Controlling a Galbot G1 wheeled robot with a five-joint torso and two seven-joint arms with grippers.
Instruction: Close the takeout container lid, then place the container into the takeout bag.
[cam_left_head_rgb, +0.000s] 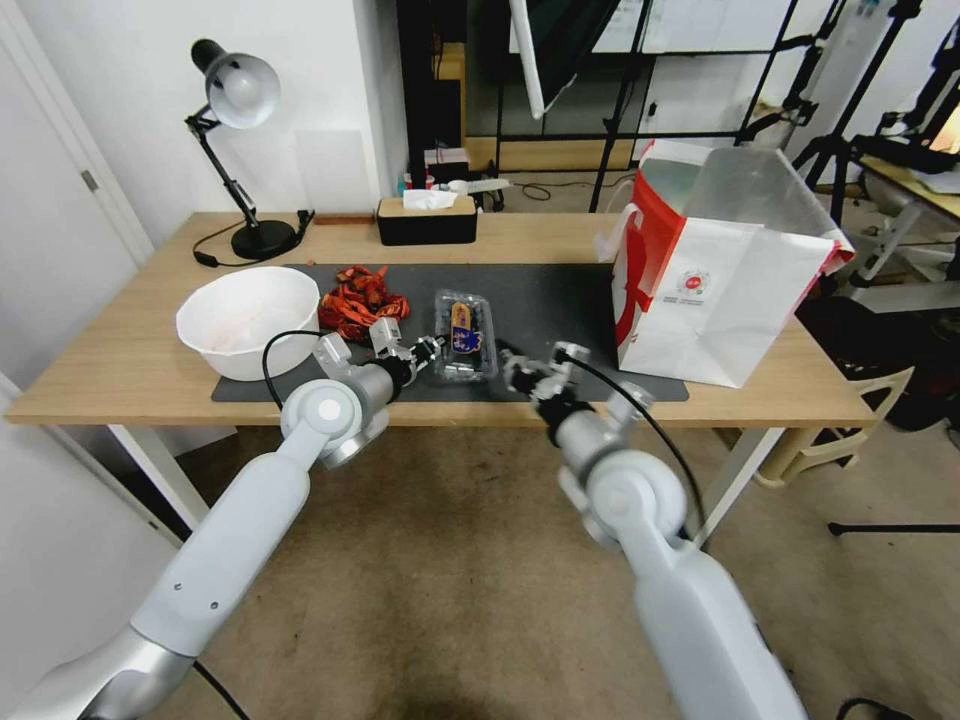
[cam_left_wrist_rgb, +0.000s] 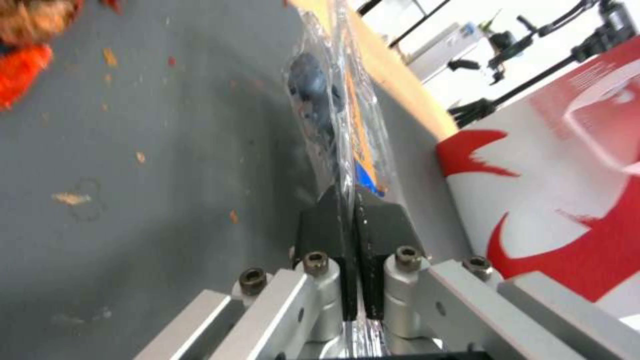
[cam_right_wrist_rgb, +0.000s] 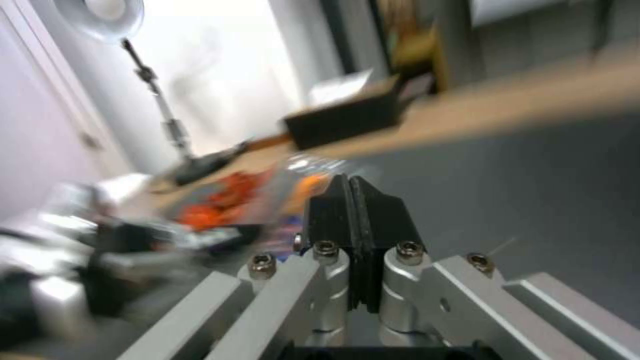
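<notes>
Clear plastic takeout container (cam_left_head_rgb: 465, 336) lies on the surface's dark mat (cam_left_head_rgb: 560, 300), long axis running away from you, lid (cam_left_head_rgb: 463, 326) down. Left gripper (cam_left_head_rgb: 432, 349) touches its left edge; takeout bag (cam_left_head_rgb: 715, 270) stands to the right. Left wrist view: left gripper clenched on the container's rim (cam_left_wrist_rgb: 347, 170). Right wrist view: right gripper (cam_right_wrist_rgb: 350, 192) clenched empty, just beside.

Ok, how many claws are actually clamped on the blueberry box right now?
1. The left claw is shut on the near left edge of the takeout container. The right claw is shut on nothing, just right of the container above the mat.
</notes>
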